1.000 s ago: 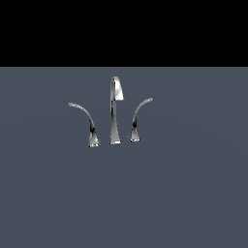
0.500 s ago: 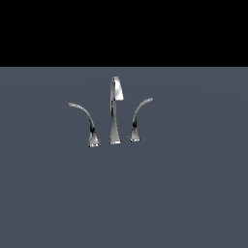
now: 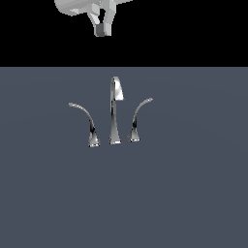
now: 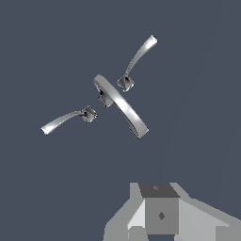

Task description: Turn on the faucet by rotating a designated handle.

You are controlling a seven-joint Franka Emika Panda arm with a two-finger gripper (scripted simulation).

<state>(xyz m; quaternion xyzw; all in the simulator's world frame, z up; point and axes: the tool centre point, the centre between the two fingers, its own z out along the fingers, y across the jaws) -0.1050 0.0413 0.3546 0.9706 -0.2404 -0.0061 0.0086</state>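
A flat slate-grey surface (image 3: 193, 193) carries everything here. On it stands the chrome faucet (image 3: 115, 111), set closer to the far edge than the near one: a tall central spout with a lever either side. The handle (image 3: 137, 121), steeper and shorter, rises at the exterior view's right; the longer lever (image 3: 85, 121) sweeps low at its left. All three bases sit in a row.

Exterior view level and frontal, set back, facing the faucet (image 3: 115, 111), wrist view high above, looking down, both share faucet
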